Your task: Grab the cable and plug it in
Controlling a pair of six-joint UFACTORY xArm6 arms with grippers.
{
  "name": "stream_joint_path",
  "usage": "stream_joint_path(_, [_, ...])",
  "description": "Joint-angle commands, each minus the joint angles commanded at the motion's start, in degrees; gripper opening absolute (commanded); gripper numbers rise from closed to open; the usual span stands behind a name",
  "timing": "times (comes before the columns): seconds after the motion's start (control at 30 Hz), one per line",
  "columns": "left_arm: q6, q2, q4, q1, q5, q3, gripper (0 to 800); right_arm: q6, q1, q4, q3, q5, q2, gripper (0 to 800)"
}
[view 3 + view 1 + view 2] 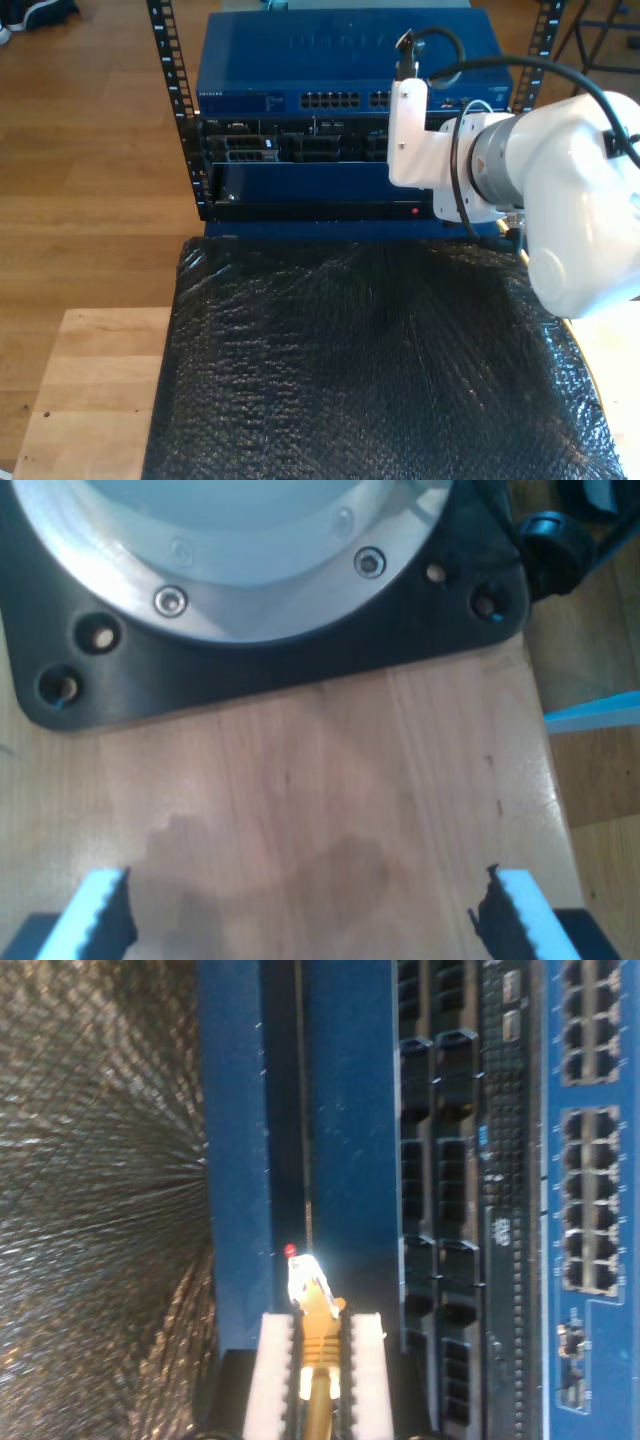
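The cable point(320, 1365) is yellow with a clear plug point(308, 1282) at its end. My second gripper point(322, 1320) is shut on it just behind the plug, white pads point(270, 1370) on both sides. The plug tip is close to a dark slot in a blue panel point(345, 1110), beside a small red light point(290, 1250). Rows of network ports point(590, 1210) lie off to one side of the plug. In the exterior view the second arm point(520, 180) reaches from the right toward the rack's front point(300, 150). My first gripper point(300, 910) is open over bare wood, nothing between its fingers.
A blue switch point(300, 60) tops the rack in the exterior view, with dark units below it. Black bubble wrap point(360, 360) covers the table in front; bare wooden table point(90, 390) is at the exterior view's lower left. A black arm base plate point(250, 670) lies ahead of my first gripper.
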Motion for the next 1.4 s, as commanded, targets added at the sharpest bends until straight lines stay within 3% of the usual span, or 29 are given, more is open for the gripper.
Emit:
stream_joint_path(0.37, [0.00,0.00,0.00,0.00,0.00,0.00,800,-0.09,-0.18,-3.78,0.44,-5.19,0.18,1])
stream_joint_path(0.67, [0.00,-0.09,0.00,0.00,0.00,0.00,800,-0.35,-1.41,-5.98,4.22,-11.69,-0.88,1])
stream_joint_path(0.9, [0.00,-0.09,0.00,0.00,0.00,0.00,800,-0.18,-1.49,-10.29,4.31,-11.96,-0.88,0])
stream_joint_path(1.17, [0.00,-0.09,0.00,0.00,0.00,0.00,800,-0.18,-2.81,-10.73,5.54,-12.04,-0.35,0])
stream_joint_path(1.4, [0.00,0.00,0.00,0.00,0.00,0.00,800,0.00,-2.90,-15.56,6.42,-12.04,-0.79,0])
